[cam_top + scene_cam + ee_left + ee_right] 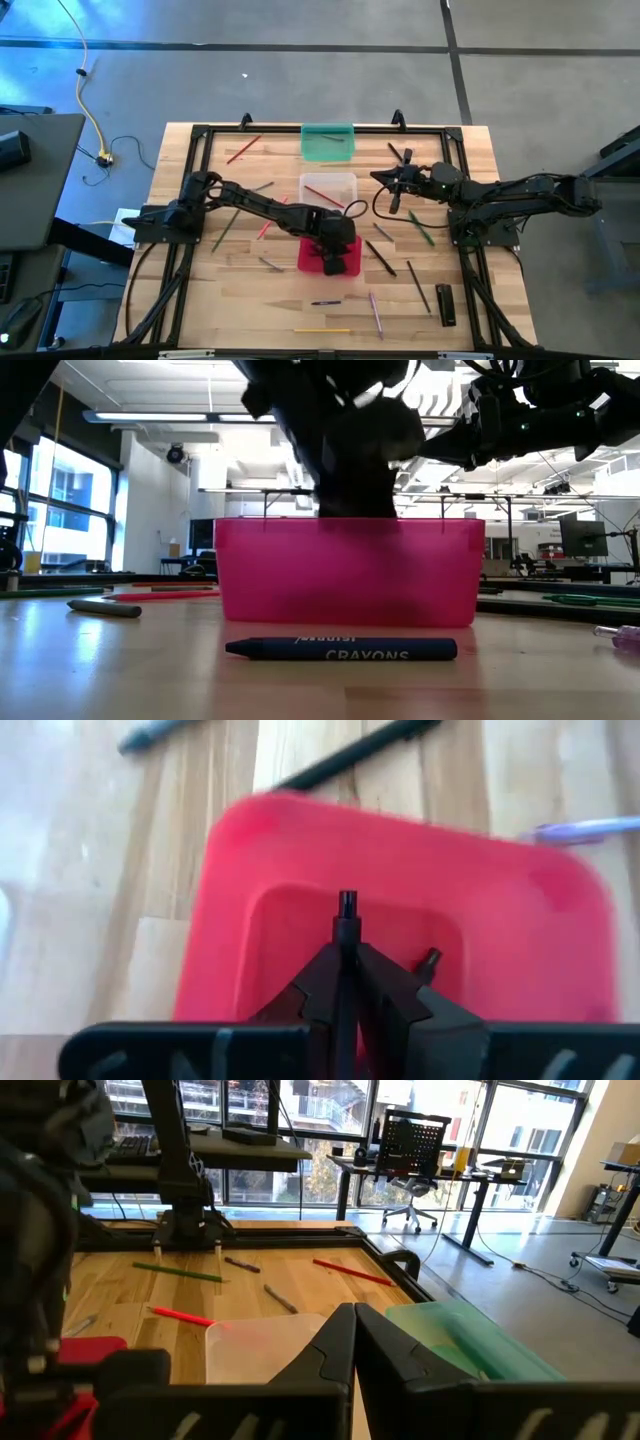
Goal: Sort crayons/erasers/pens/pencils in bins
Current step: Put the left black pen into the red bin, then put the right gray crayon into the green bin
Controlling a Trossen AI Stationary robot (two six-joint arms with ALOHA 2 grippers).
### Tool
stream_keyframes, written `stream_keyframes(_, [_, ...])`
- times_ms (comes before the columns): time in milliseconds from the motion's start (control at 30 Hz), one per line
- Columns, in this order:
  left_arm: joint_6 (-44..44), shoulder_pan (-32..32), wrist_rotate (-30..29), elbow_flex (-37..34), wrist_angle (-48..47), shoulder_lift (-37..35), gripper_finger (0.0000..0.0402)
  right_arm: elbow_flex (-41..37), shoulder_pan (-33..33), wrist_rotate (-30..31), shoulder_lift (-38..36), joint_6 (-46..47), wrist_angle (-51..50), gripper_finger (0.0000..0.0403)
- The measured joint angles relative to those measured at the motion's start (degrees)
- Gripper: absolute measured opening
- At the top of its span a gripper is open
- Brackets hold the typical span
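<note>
1. Three bins: the red bin directly under the left gripper, the clear bin and the green bin beyond.
2. Left gripper's jaws pinch a black pen, its tip sticking out over the red bin's floor.
3. Right gripper hovers beside the clear bin, jaws pressed together, empty.
4. A blue crayon reads "CRAYONS".

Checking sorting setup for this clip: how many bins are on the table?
3. The teal bin sits at the table's far edge, the clear bin just in front of it, and the red bin nearest, partly covered by the left gripper.
</note>
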Motion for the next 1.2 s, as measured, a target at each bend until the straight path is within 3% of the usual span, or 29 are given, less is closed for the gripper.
stream_keyframes(267, [2.2,-0.9,-1.2,0.1,-2.1,-3.2,0.0021,0.0,0.0,0.0,0.0,0.0,-0.2,0.0000])
stream_keyframes(833, [1.5,-1.3,-1.3,-0.1,-1.4,0.6,0.0022,0.0,0.0,0.0,0.0,0.1,-0.1,0.0000])
stream_keyframes(1033, [5.7,-2.0,-3.9,-0.5,-3.5,-5.9,0.0012,0.0,0.0,0.0,0.0,0.2,-0.2,0.0000])
stream_keyframes(1200, [4.3,-3.6,-4.0,-9.3,0.8,-15.4,0.0002,0.0,0.0,0.0,0.0,0.4,-0.2,0.0000])
